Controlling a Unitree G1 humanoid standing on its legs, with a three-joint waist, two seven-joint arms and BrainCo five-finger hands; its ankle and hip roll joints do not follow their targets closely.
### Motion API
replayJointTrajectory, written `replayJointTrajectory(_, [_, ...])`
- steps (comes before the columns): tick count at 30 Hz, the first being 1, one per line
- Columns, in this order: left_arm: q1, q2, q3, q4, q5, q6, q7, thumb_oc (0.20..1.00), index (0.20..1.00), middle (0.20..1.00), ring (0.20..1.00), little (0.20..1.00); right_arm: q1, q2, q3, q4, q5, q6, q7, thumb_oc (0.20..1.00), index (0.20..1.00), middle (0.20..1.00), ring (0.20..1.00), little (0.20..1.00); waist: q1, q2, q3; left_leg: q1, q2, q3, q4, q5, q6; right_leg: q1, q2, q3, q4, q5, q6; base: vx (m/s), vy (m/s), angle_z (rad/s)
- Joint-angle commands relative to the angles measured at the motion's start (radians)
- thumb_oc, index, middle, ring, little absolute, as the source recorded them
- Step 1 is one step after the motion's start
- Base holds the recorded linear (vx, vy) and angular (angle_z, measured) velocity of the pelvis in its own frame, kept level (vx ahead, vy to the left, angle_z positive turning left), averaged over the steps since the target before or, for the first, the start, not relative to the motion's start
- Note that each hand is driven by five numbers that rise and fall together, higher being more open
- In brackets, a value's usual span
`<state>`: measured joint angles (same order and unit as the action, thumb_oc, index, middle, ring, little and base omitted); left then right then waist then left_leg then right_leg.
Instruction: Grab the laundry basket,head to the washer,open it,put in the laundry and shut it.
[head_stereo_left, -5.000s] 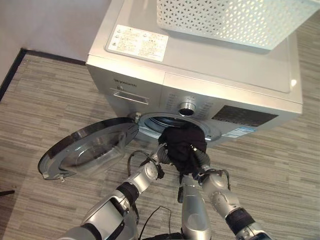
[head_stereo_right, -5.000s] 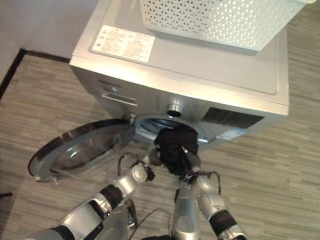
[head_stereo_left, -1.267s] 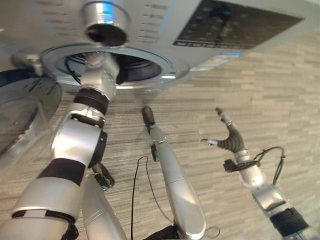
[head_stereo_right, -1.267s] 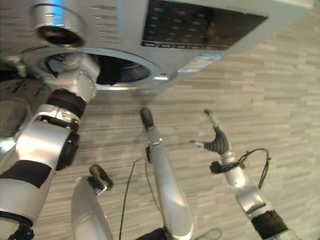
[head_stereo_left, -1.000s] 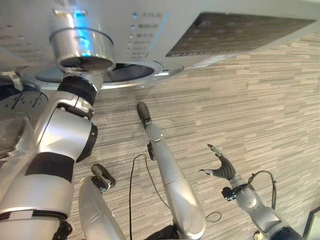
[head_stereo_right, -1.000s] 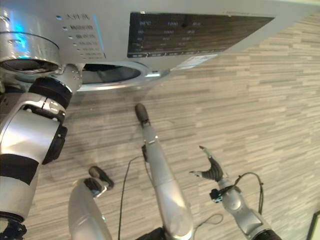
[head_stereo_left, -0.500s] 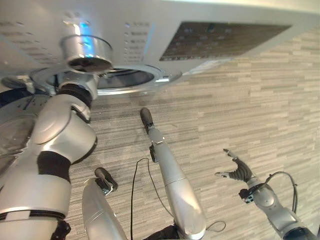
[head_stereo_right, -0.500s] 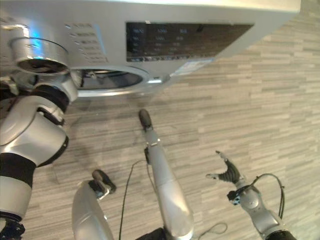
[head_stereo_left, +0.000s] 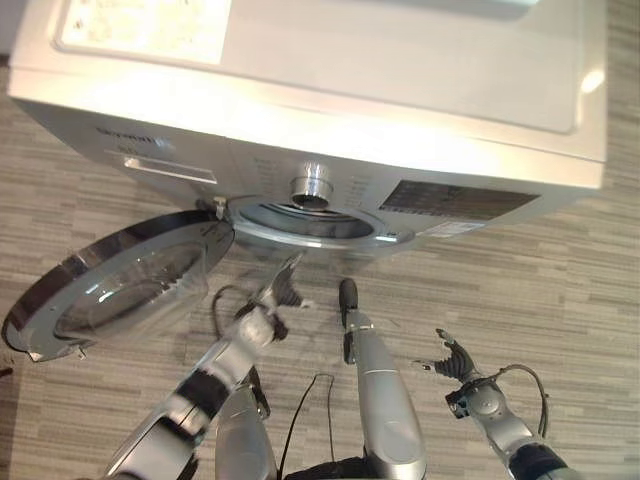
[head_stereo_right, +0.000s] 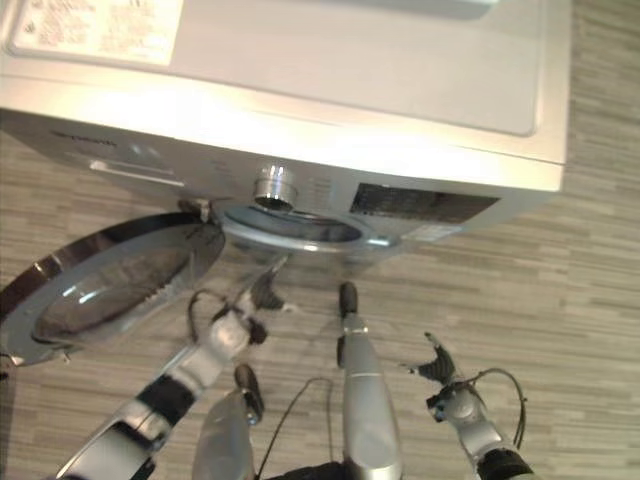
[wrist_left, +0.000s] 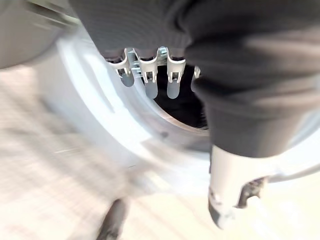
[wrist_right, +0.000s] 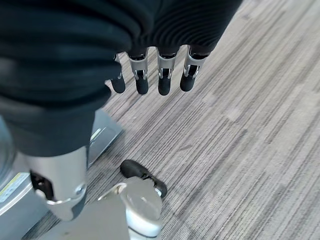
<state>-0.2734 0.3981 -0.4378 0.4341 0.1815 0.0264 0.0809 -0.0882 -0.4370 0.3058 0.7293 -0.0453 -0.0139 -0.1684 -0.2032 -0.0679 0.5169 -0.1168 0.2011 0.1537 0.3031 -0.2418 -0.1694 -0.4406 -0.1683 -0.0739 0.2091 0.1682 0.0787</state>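
Observation:
The silver washer (head_stereo_left: 330, 80) stands in front of me with its round door (head_stereo_left: 120, 285) swung open to the left. Its drum opening (head_stereo_left: 310, 222) sits below the knob (head_stereo_left: 312, 188), and the inside looks dark. My left hand (head_stereo_left: 280, 295) hovers just outside the opening, below its rim, with its fingers (wrist_left: 150, 80) straight and nothing in them. My right hand (head_stereo_left: 452, 362) hangs low over the floor in front of the washer's right part, open and empty, with its fingers (wrist_right: 160, 75) spread over the striped floor.
A pale sliver of the white basket (head_stereo_left: 490, 4) shows at the back of the washer's top. The open door takes up the floor space on the left. Grey striped floor (head_stereo_left: 560, 290) lies to the right.
The view has pulled back and up, so more of the washer front and top show. My left hand has come out of the drum and hangs before the opening. The right hand stays low and open.

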Motion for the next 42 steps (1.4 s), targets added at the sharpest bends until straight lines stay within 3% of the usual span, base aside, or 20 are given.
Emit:
replayJointTrajectory(1, [0.119, 0.01, 0.022, -0.054, -0.112, -0.061, -0.088, 1.0, 1.0, 1.0, 1.0, 1.0, 0.088, -0.012, -0.047, 0.021, 0.002, 0.013, 0.021, 1.0, 1.0, 1.0, 1.0, 1.0, 0.001, 0.006, -0.086, 0.046, -0.005, 0.032, 0.002, -0.074, 0.079, 0.005, -0.106, -0.014, -0.093, 0.028, 0.112, 0.09, 0.082, -0.16])
replayJointTrajectory(4, [0.183, 0.014, 0.057, -0.017, -0.125, -0.064, -0.093, 1.0, 1.0, 1.0, 1.0, 1.0, 0.098, 0.001, -0.099, 0.071, 0.036, 0.012, 0.02, 1.0, 1.0, 1.0, 1.0, 1.0, 0.003, 0.018, -0.125, 0.093, -0.02, 0.045, -0.04, -0.066, 0.087, 0.03, -0.107, -0.017, -0.107, 0.034, 0.117, 0.09, 0.09, -0.05])
replayJointTrajectory(6, [0.248, 0.005, 0.112, 0.064, -0.12, -0.06, -0.077, 1.0, 1.0, 1.0, 1.0, 1.0, 0.122, 0.007, -0.203, 0.148, 0.099, 0.006, 0.006, 1.0, 1.0, 1.0, 1.0, 1.0, 0.0, 0.027, -0.186, 0.167, -0.041, 0.059, -0.118, -0.045, 0.098, 0.067, -0.108, -0.022, -0.12, 0.039, 0.125, 0.12, 0.1, -0.04])
replayJointTrajectory(10, [0.323, 0.001, 0.177, 0.147, -0.099, -0.053, -0.076, 1.0, 1.0, 1.0, 1.0, 1.0, 0.178, -0.054, -0.352, 0.161, 0.136, 0.008, 0.002, 1.0, 1.0, 1.0, 1.0, 1.0, -0.01, 0.042, -0.265, 0.259, -0.048, 0.075, -0.217, -0.03, 0.105, 0.104, -0.105, -0.022, -0.128, 0.036, 0.137, 0.16, 0.067, -0.19])
replayJointTrajectory(13, [0.385, -0.002, 0.221, 0.156, -0.127, -0.059, -0.12, 1.0, 1.0, 1.0, 1.0, 1.0, 0.225, -0.197, -0.494, 0.006, 0.095, -0.004, -0.02, 1.0, 1.0, 1.0, 1.0, 1.0, -0.016, 0.053, -0.322, 0.311, -0.042, 0.084, -0.258, -0.028, 0.107, 0.128, -0.097, -0.026, -0.118, 0.018, 0.143, 0.12, 0.011, -0.07])
replayJointTrajectory(14, [0.385, -0.002, 0.221, 0.157, -0.127, -0.06, -0.12, 1.0, 1.0, 1.0, 1.0, 1.0, 0.226, -0.197, -0.495, 0.005, 0.095, -0.003, -0.02, 1.0, 1.0, 1.0, 1.0, 1.0, -0.016, 0.05, -0.324, 0.308, -0.045, 0.084, -0.261, -0.022, 0.106, 0.126, -0.1, -0.024, -0.12, 0.022, 0.142, 0.14, 0.03, -0.05])
replayJointTrajectory(15, [0.397, -0.013, 0.226, 0.179, -0.141, -0.062, -0.132, 1.0, 1.0, 1.0, 1.0, 1.0, 0.231, -0.262, -0.567, -0.118, 0.07, -0.008, -0.037, 1.0, 1.0, 1.0, 1.0, 1.0, -0.022, 0.058, -0.346, 0.327, -0.043, 0.09, -0.271, -0.028, 0.109, 0.134, -0.093, -0.022, -0.118, 0.014, 0.144, 0.05, 0.009, -0.02])
replayJointTrajectory(21, [0.38, -0.051, 0.177, 0.219, -0.161, -0.069, -0.158, 1.0, 1.0, 1.0, 1.0, 1.0, 0.16, -0.4, -0.716, -0.346, 0.041, -0.05, -0.124, 1.0, 1.0, 1.0, 1.0, 1.0, -0.017, 0.068, -0.387, 0.346, -0.046, 0.086, -0.29, -0.028, 0.115, 0.148, -0.085, -0.023, -0.126, 0.01, 0.148, 0.06, 0.014, -0.04])
replayJointTrajectory(25, [0.357, -0.062, 0.141, 0.243, -0.15, -0.066, -0.166, 1.0, 1.0, 1.0, 1.0, 1.0, 0.085, -0.456, -0.736, -0.477, -0.013, -0.072, -0.17, 1.0, 1.0, 1.0, 1.0, 1.0, -0.003, 0.066, -0.4, 0.349, -0.049, 0.078, -0.294, -0.025, 0.116, 0.154, -0.09, -0.026, -0.126, 0.012, 0.147, 0.06, 0.013, -0.01])
replayJointTrajectory(26, [0.34, -0.059, 0.109, 0.244, -0.134, -0.063, -0.171, 1.0, 1.0, 1.0, 1.0, 1.0, -0.013, -0.505, -0.701, -0.526, -0.041, -0.086, -0.192, 1.0, 1.0, 1.0, 1.0, 1.0, 0.018, 0.066, -0.406, 0.35, -0.046, 0.067, -0.292, -0.032, 0.117, 0.164, -0.091, -0.034, -0.121, 0.002, 0.148, 0.0, 0.0, 0.0])
replayJointTrajectory(30, [0.318, -0.053, 0.069, 0.255, -0.117, -0.06, -0.175, 1.0, 1.0, 1.0, 1.0, 1.0, -0.192, -0.565, -0.598, -0.56, -0.044, -0.105, -0.194, 1.0, 1.0, 1.0, 1.0, 1.0, 0.043, 0.054, -0.413, 0.346, -0.045, 0.053, -0.289, -0.03, 0.112, 0.172, -0.097, -0.043, -0.118, -0.003, 0.142, 0.05, -0.019, 0.06])
replayJointTrajectory(35, [0.289, -0.018, 0.023, 0.268, -0.109, -0.065, -0.176, 1.0, 1.0, 1.0, 1.0, 1.0, -0.575, -0.709, -0.323, -0.491, -0.036, -0.102, -0.143, 1.0, 1.0, 1.0, 1.0, 1.0, 0.097, 0.031, -0.418, 0.343, -0.019, 0.027, -0.282, -0.028, 0.098, 0.182, -0.087, -0.058, -0.085, -0.044, 0.13, 0.06, -0.06, 0.18])
replayJointTrajectory(37, [0.284, -0.017, 0.022, 0.271, -0.117, -0.065, -0.176, 1.0, 1.0, 1.0, 1.0, 1.0, -0.698, -0.726, -0.224, -0.448, -0.019, -0.1, -0.133, 1.0, 1.0, 1.0, 1.0, 1.0, 0.098, 0.026, -0.418, 0.335, -0.014, 0.024, -0.278, -0.019, 0.094, 0.181, -0.084, -0.058, -0.081, -0.05, 0.122, 0.04, -0.079, 0.17])
replayJointTrajectory(39, [0.268, 0.002, -0.002, 0.296, -0.147, -0.062, -0.172, 1.0, 1.0, 1.0, 1.0, 1.0, -0.932, -0.733, -0.036, -0.348, 0.033, -0.088, -0.094, 1.0, 1.0, 1.0, 1.0, 1.0, 0.124, -0.001, -0.425, 0.319, 0.016, 0.014, -0.253, -0.006, 0.082, 0.192, -0.06, -0.065, -0.076, -0.08, 0.105, 0.09, -0.168, 0.2])
replayJointTrajectory(41, [0.263, 0.001, 0.009, 0.302, -0.172, -0.059, -0.162, 1.0, 1.0, 1.0, 1.0, 1.0, -1.104, -0.721, 0.132, -0.269, 0.064, -0.083, -0.059, 1.0, 1.0, 1.0, 1.0, 1.0, 0.128, -0.003, -0.429, 0.303, 0.041, 0.003, -0.226, 0.014, 0.07, 0.21, -0.031, -0.068, -0.077, -0.107, 0.084, 0.14, -0.247, 0.27])
replayJointTrajectory(42, [0.258, 0.003, 0.016, 0.314, -0.2, -0.054, -0.155, 1.0, 1.0, 1.0, 1.0, 1.0, -1.211, -0.692, 0.247, -0.213, 0.108, -0.079, -0.013, 1.0, 1.0, 1.0, 1.0, 1.0, 0.136, -0.01, -0.436, 0.291, 0.071, -0.003, -0.199, 0.062, 0.058, 0.224, 0.001, -0.073, -0.069, -0.138, 0.064, 0.16, -0.284, 0.2])
